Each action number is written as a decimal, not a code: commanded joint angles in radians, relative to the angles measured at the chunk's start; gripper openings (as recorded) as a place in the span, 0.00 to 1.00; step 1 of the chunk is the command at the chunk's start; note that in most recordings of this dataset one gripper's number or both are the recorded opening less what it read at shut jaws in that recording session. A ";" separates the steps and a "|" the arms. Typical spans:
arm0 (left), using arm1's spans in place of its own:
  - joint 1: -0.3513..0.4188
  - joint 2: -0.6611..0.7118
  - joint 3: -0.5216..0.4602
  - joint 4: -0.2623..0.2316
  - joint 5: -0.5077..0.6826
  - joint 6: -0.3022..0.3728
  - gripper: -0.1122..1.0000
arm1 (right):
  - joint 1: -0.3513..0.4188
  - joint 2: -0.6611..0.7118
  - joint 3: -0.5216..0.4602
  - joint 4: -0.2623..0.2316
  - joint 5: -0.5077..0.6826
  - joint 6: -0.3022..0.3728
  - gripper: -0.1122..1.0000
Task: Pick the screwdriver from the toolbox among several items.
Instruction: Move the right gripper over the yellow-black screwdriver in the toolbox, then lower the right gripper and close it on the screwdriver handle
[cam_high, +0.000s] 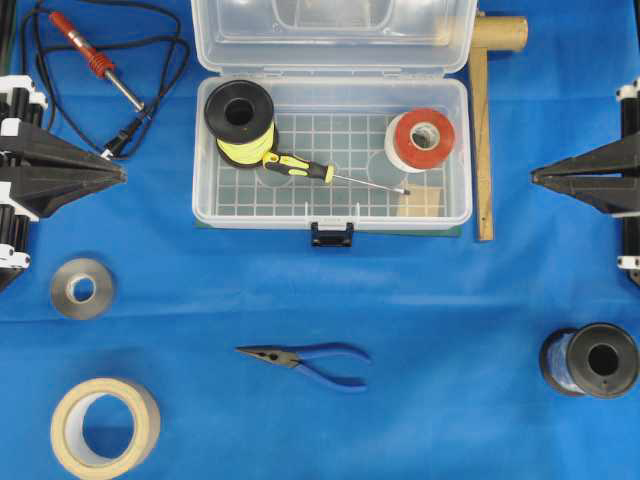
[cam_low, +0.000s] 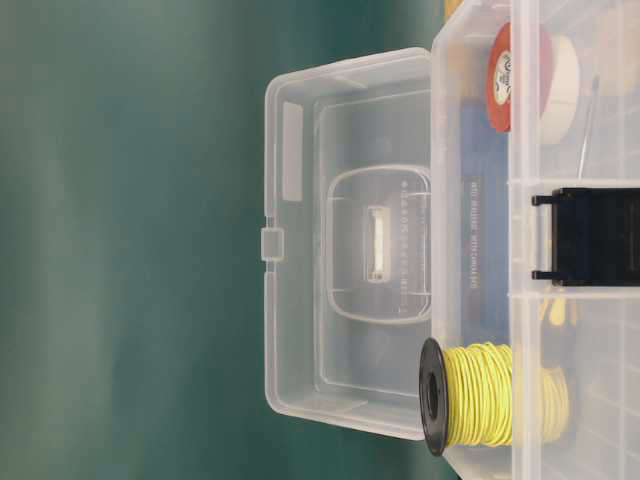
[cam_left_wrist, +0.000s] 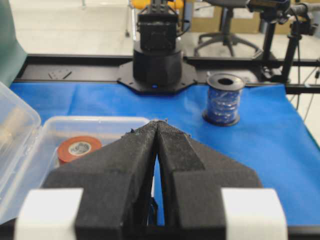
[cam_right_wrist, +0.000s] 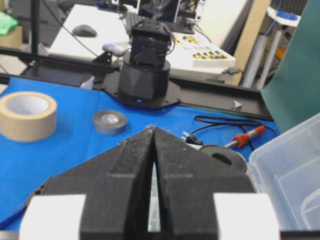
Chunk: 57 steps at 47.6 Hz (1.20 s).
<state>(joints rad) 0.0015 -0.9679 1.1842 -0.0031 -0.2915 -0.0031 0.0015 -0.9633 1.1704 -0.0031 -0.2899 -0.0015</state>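
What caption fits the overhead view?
Screwdriver lies in the open toolbox between wire spool and tape roll; both arms parked.

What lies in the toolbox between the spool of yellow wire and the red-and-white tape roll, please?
In the overhead view, the screwdriver lies between the spool of yellow wire and the tape roll, on the toolbox floor.

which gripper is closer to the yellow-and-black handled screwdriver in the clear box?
Right. The yellow-and-black handled screwdriver lies handle-left in the clear plastic toolbox. The left gripper waits outside the box's left wall; the right gripper is slightly closer, beyond the right wall.
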 joint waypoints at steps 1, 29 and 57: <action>-0.002 0.006 -0.021 -0.028 -0.009 0.000 0.10 | -0.006 0.015 -0.028 0.000 -0.005 -0.003 0.10; -0.003 0.008 -0.021 -0.028 -0.021 0.000 0.10 | -0.130 0.724 -0.787 0.031 0.678 0.212 0.11; -0.003 0.000 -0.020 -0.029 -0.040 -0.002 0.10 | -0.219 1.223 -1.083 0.003 0.956 0.466 0.72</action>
<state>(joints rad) 0.0015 -0.9695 1.1842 -0.0307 -0.3221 -0.0046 -0.2178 0.2470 0.1104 0.0061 0.6673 0.4495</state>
